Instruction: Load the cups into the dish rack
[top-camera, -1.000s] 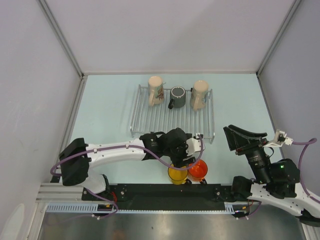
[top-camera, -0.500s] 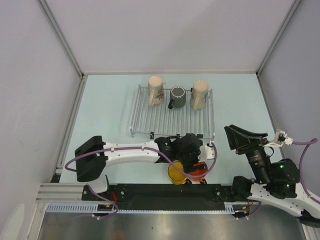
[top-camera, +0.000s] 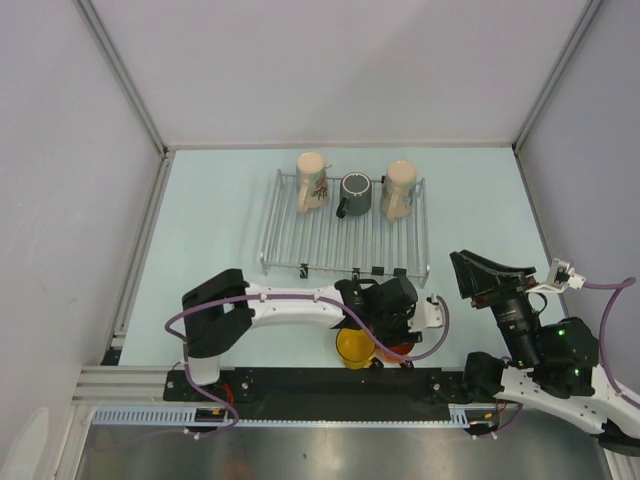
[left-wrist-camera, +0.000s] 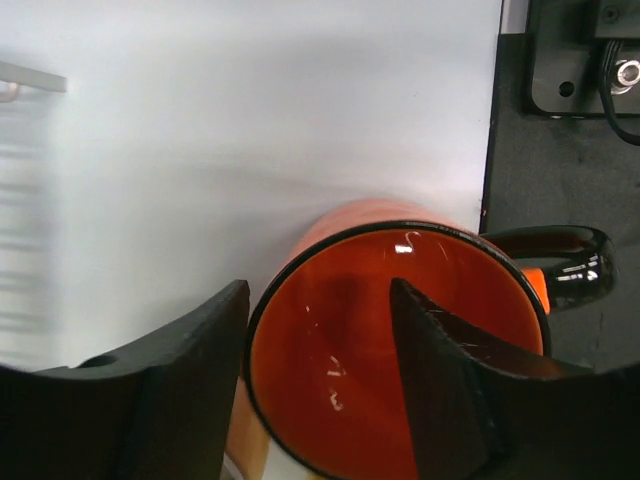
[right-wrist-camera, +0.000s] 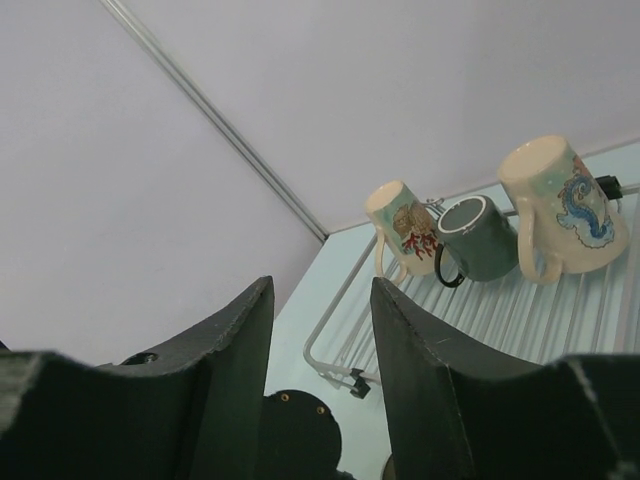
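the dish rack (top-camera: 300, 240) lies far centre, three cups (top-camera: 355, 193) on its far edge. the left gripper (left-wrist-camera: 318, 300), the nearer one, hangs over the orange cup (left-wrist-camera: 330, 385) by the near edge, just right of the yellow cup (top-camera: 354, 347). its jaws are part open and straddle the far wall without pinching, and the handle points near. the right gripper (right-wrist-camera: 322, 290) is part open and empty. from above, the wrist hides most of the orange cup.

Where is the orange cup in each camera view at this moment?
Top external: orange cup bottom centre, right of the yellow cup, largely covered.
Left wrist: lower centre, left gripper straddling its rim.
Right wrist: not in it.
Shared landmark: dish rack, blurred at the left wrist's left edge, lower right in right wrist.
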